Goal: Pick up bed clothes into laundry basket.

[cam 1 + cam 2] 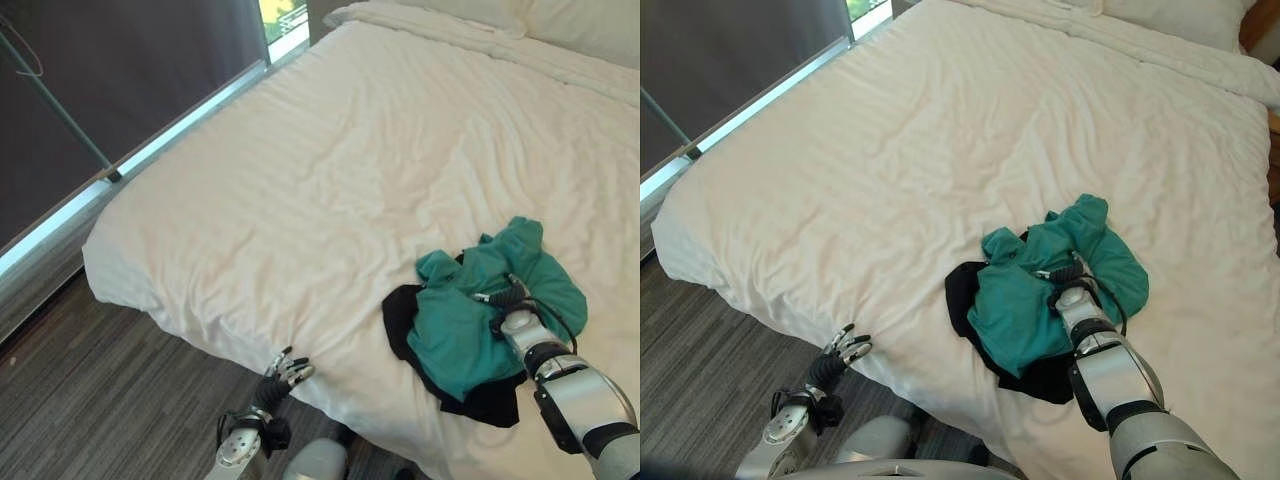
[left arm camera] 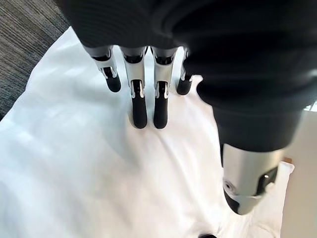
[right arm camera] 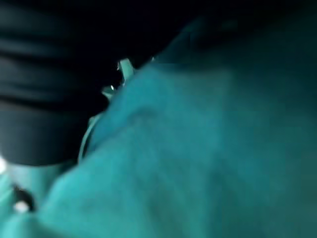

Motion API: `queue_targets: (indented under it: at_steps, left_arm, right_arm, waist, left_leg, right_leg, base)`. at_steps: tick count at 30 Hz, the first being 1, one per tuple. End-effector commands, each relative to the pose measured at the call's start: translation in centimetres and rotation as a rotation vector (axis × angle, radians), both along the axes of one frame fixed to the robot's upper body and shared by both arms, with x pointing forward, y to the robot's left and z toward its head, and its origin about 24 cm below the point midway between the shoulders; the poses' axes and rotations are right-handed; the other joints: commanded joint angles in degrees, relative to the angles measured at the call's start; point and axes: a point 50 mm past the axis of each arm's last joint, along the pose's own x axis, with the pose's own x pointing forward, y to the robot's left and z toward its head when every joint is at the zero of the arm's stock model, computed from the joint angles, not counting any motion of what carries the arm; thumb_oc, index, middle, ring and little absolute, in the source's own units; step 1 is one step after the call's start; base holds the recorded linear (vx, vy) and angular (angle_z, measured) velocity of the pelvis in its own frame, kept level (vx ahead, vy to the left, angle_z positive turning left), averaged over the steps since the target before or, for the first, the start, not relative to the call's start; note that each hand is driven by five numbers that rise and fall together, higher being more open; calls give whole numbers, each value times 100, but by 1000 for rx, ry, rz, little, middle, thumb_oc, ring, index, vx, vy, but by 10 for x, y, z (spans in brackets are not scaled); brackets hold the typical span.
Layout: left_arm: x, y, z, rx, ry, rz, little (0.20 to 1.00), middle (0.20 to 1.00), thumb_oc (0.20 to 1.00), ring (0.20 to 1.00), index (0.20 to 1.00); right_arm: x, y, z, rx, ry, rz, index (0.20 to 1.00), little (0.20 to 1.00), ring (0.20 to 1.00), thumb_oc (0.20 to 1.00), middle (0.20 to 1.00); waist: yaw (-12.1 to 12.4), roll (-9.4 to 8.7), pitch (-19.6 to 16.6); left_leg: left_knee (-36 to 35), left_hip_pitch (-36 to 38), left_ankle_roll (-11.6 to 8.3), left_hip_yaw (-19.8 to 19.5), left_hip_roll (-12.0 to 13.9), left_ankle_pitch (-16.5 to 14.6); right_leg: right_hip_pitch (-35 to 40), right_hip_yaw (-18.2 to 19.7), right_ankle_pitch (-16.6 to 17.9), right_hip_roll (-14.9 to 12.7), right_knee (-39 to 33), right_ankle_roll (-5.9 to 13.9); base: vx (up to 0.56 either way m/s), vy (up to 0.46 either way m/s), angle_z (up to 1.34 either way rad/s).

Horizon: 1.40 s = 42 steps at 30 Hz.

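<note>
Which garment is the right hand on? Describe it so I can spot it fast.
On the white bed, look near its foot edge on the robot's right. A crumpled teal garment lies there on a black garment, with the right hand pressed into it. It is the only brightly coloured thing on the sheets.

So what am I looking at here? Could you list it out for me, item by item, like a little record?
place: white bed beside a dark window blind
clothes: teal garment bunched on top of a black garment, near the bed's near edge
right hand: down on the teal garment, fingers buried in the cloth
left hand: fingers straight, holding nothing, at the bed's edge
laundry basket: none visible
floor: dark wood-look planks
</note>
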Motion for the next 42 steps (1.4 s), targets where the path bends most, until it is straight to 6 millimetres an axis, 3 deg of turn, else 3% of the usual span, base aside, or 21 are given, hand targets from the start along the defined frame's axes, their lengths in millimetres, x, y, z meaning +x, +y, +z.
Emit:
queue_targets:
  at_steps: [1,4,6,7,8,9,12,16,17,22,24,27,28,29,30,32,33,34,35,38,42]
  left_arm:
    - [8,-9,5,-20,-32,-70,1000,1000,1000,1000,1000]
    - [11,-9,8,-20,-46,-67,1000,1000,1000,1000,1000]
    - [25,-9,22,-17,-120,-39,1000,1000,1000,1000,1000]
    - [25,-9,22,-17,-119,-39,1000,1000,1000,1000,1000]
    - [30,-10,28,-18,-148,-29,1000,1000,1000,1000,1000]
    - [30,-10,28,-18,-147,-30,1000,1000,1000,1000,1000]
    - [40,-16,45,-27,-234,-48,1000,1000,1000,1000,1000]
    - [43,-20,52,-36,-268,-72,1000,1000,1000,1000,1000]
    - [49,-24,66,-36,-335,-105,1000,1000,1000,1000,1000]
    - [65,-27,102,0,-505,-148,1000,1000,1000,1000,1000]
    - [74,-27,128,51,-631,-163,1000,1000,1000,1000,1000]
    - [87,-28,191,219,-933,-173,1000,1000,1000,1000,1000]
    - [87,-29,191,219,-933,-173,1000,1000,1000,1000,1000]
    - [87,-32,238,287,-1159,-160,1000,1000,1000,1000,1000]
    - [87,-33,238,287,-1160,-161,1000,1000,1000,1000,1000]
    - [81,-44,291,359,-1425,-174,1000,1000,1000,1000,1000]
    - [78,-46,303,388,-1488,-179,1000,1000,1000,1000,1000]
    - [75,-50,324,437,-1593,-189,1000,1000,1000,1000,1000]
    - [75,-51,325,436,-1594,-190,1000,1000,1000,1000,1000]
    - [68,-56,343,445,-1687,-216,1000,1000,1000,1000,1000]
    - [55,-47,340,428,-1686,-223,1000,1000,1000,1000,1000]
  right_arm:
    - [19,-25,46,8,-143,5,200,200,200,200,200]
    - [28,-28,65,4,-214,14,200,200,200,200,200]
    - [53,-6,153,-70,-565,183,200,200,200,200,200]
    - [52,-6,152,-70,-564,182,200,200,200,200,200]
    - [49,5,193,-111,-733,267,200,200,200,200,200]
    - [49,5,193,-112,-732,266,200,200,200,200,200]
    - [21,2,241,-162,-980,320,200,200,200,200,200]
    - [8,-3,252,-176,-1050,321,200,200,200,200,200]
    - [-9,-15,269,-220,-1135,294,200,200,200,200,200]
    - [-31,-47,282,-333,-1193,166,200,200,200,200,200]
    - [-43,-69,281,-379,-1198,60,200,200,200,200,200]
    - [-63,-107,258,-394,-1157,-149,200,200,200,200,200]
    - [-63,-108,258,-394,-1157,-150,200,200,200,200,200]
    - [-73,-131,235,-404,-1073,-270,200,200,200,200,200]
    - [-73,-131,235,-404,-1074,-272,200,200,200,200,200]
    - [-89,-168,197,-395,-880,-430,200,200,200,200,200]
    - [-97,-179,187,-394,-820,-470,200,200,200,200,200]
    - [-117,-201,164,-395,-674,-561,200,200,200,200,200]
    - [-118,-202,165,-394,-676,-562,200,200,200,200,200]
    - [-152,-226,135,-382,-477,-668,200,200,200,200,200]
    - [-206,-239,86,-317,-241,-797,200,200,200,200,200]
  waist:
    - [73,44,-93]
    - [32,32,-101]
    - [-259,30,-120]
    - [-252,32,-118]
    - [-395,42,-147]
    - [-387,43,-145]
    - [-628,84,-229]
    - [-684,90,-269]
    - [-812,106,-317]
    - [-966,137,-379]
    - [-1071,176,-395]
    - [-1187,221,-421]
    - [-1183,220,-427]
    - [-1278,256,-443]
    - [-1262,253,-452]
    - [-1374,298,-500]
    - [-1397,312,-505]
    - [-1465,338,-531]
    - [-1453,338,-524]
    - [-1501,365,-526]
    - [-1491,367,-510]
  left_leg:
    - [33,311,-386,201,479,-845]
    - [33,325,-388,228,491,-854]
    - [33,382,-373,388,528,-903]
    - [33,388,-373,392,529,-906]
    - [33,424,-356,475,543,-940]
    - [33,429,-356,477,544,-943]
    - [33,529,-330,597,569,-1025]
    - [33,570,-320,640,581,-1059]
    - [33,623,-318,688,600,-1094]
    - [33,679,-321,750,629,-1147]
    - [33,712,-318,781,635,-1181]
    - [33,722,-320,833,656,-1158]
    - [33,716,-320,834,656,-1156]
    - [33,768,-320,881,668,-1206]
    - [33,738,-320,887,668,-1180]
    - [33,767,-329,982,684,-1204]
    - [33,778,-332,1009,691,-1213]
    - [33,791,-341,1042,695,-1216]
    - [33,791,-341,1043,694,-1217]
    - [33,795,-344,1046,674,-1210]
    - [33,782,-349,965,650,-1165]
  right_leg:
    - [-82,-171,-163,-58,96,40]
    - [-82,-149,-157,-66,96,47]
    - [-124,-4,-95,-97,96,69]
    - [-120,1,-95,-96,96,69]
    - [-131,77,-70,-111,96,73]
    - [-127,80,-71,-110,96,73]
    - [-127,188,-47,-148,96,77]
    - [-121,227,-44,-159,96,77]
    - [-128,281,-43,-163,96,79]
    - [-127,341,-46,-155,96,85]
    - [-132,389,-39,-153,96,91]
    - [-179,460,32,-151,96,104]
    - [-186,462,34,-151,96,104]
    - [-173,523,23,-150,96,123]
    - [-207,532,47,-149,96,122]
    - [-244,597,83,-161,96,151]
    - [-250,615,86,-165,96,161]
    - [-256,622,103,-173,96,185]
    - [-256,622,102,-174,96,185]
    - [-246,596,116,-190,96,218]
    - [-181,480,89,-200,96,218]
  base:
    - [11,-4,4]
    - [-10,7,-2]
    - [-43,47,-8]
    - [-25,46,-25]
    - [-6,19,-42]
    - [-11,25,-42]
    - [1,19,-13]
    - [7,4,-15]
    - [10,-7,-19]
    - [5,-13,-13]
    - [1,0,-2]
    - [-29,0,2]
    - [17,-8,-4]
    - [1,-7,-18]
    - [7,-3,-14]
    - [-6,2,-23]
    - [-19,-12,-24]
    - [-17,-9,-10]
    - [-14,-10,-34]
    - [-14,0,-24]
    - [-17,-13,-2]
